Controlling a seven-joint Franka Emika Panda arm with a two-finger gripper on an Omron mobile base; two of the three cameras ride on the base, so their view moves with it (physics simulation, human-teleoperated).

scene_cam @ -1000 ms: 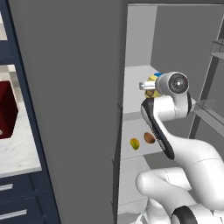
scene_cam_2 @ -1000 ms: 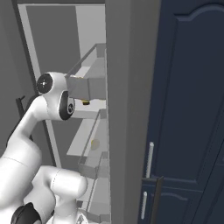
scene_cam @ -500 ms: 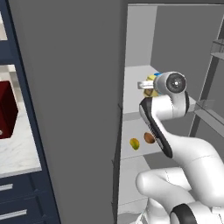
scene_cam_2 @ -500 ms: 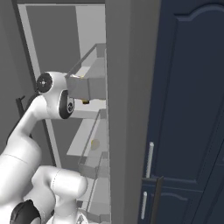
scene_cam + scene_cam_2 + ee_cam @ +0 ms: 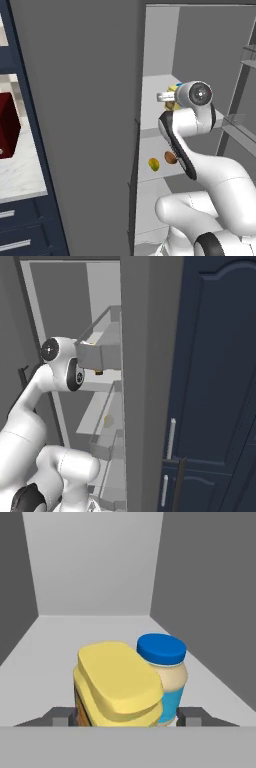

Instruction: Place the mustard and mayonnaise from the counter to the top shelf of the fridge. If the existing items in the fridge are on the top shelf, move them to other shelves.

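Observation:
In the hand view the yellow mustard (image 5: 117,684) stands on the top shelf (image 5: 55,637) of the fridge, close in front of the camera. Just behind it to the right, touching or nearly so, is the blue-lidded mayonnaise (image 5: 165,662). My gripper (image 5: 125,718) is open, with one fingertip (image 5: 62,716) on each side of the mustard and a small gap on the right. In the left base view the gripper (image 5: 167,97) reaches onto the top shelf (image 5: 155,82), where a bit of the mustard (image 5: 173,90) shows. The yellow-green lump (image 5: 154,164) and the orange-brown lump (image 5: 170,158) lie on the shelf below (image 5: 147,176).
The big grey fridge door (image 5: 75,125) stands shut to the left of the arm. Beyond it are the marble counter (image 5: 20,175) and a dark red object (image 5: 7,125). Door bins (image 5: 102,351) hang near the wrist, and a navy cabinet (image 5: 215,381) lies on the right.
The jaws have spread apart from the mustard, which they held shut before. The arm and the bottle have hardly moved.

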